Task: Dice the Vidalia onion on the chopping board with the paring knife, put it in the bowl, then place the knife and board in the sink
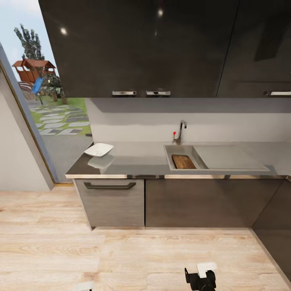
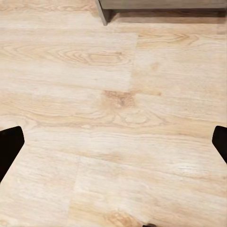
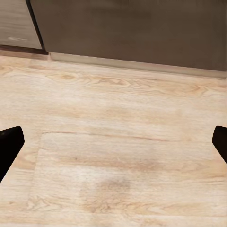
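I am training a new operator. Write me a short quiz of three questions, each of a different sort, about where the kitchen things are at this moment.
1. True or false: the chopping board lies inside the sink basin.
2. Multiple choice: the bowl stands on the countertop
A. on the drainboard
B. near the end by the window, apart from the sink
C. beside the tap
3. Fill the blank: in both wrist views, the left claw and the right claw have their fingers spread wide above the wooden ____.

Key: 1 true; 2 B; 3 floor.
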{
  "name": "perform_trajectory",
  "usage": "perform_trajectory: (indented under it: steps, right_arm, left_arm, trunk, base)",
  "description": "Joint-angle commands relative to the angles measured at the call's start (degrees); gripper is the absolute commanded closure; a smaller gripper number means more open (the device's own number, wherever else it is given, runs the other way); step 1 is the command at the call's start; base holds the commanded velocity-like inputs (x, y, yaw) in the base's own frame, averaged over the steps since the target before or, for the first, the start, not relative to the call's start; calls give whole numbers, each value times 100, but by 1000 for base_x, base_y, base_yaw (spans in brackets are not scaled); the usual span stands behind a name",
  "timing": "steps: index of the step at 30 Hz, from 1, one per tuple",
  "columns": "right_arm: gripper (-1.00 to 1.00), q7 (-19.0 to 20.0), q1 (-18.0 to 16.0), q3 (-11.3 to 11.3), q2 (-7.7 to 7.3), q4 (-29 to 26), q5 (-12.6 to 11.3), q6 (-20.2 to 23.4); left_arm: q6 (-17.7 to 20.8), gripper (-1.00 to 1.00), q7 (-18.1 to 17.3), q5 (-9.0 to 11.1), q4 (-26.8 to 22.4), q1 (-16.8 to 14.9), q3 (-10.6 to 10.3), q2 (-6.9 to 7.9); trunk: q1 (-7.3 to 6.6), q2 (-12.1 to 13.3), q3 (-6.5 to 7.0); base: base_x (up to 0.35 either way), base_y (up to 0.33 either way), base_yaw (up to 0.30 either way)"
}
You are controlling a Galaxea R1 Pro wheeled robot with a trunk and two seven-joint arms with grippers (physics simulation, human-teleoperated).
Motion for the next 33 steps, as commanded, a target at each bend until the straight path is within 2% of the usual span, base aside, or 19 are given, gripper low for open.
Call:
perform_trajectory:
  steps: [1, 20, 25, 27, 29, 31, 33]
  right_arm:
    - [-100, -54, -6, 7, 1, 7, 61, -6]
    - [-100, -52, -6, 11, 10, 7, 61, -7]
    - [-100, -66, 58, 7, -18, 13, 61, 134]
    - [-100, -82, 258, 7, -80, 15, 61, 428]
    - [-100, -94, 561, 7, -243, 15, 61, 838]
    - [-100, -76, 860, 7, -400, 16, 59, 1023]
    - [-100, -64, 1089, 7, -477, 16, 57, 1089]
  left_arm:
    - [-33, -100, 14, 30, 23, -10, -48, -4]
    - [-33, -100, 14, 32, 26, -9, -48, -4]
    - [19, -100, 20, 37, 141, -10, -48, 7]
    - [172, -100, 28, 37, 158, -10, -48, 47]
    - [685, -100, 23, 43, 172, 1, -44, 163]
    - [1204, -100, -68, 45, 176, 145, -42, 269]
    - [1421, -100, -253, 46, 178, 358, -41, 355]
  trunk:
    - [4, -12, -3]
    - [4, -12, 170]
    - [4, -12, 197]
    - [4, -12, 199]
    - [4, -12, 199]
    - [4, -12, 200]
    - [4, -12, 200]
  base:
    - [0, 0, 0]
    - [0, 0, 0]
    - [0, 0, 0]
    - [0, 0, 0]
    - [0, 0, 0]
    - [0, 0, 0]
    - [0, 0, 0]
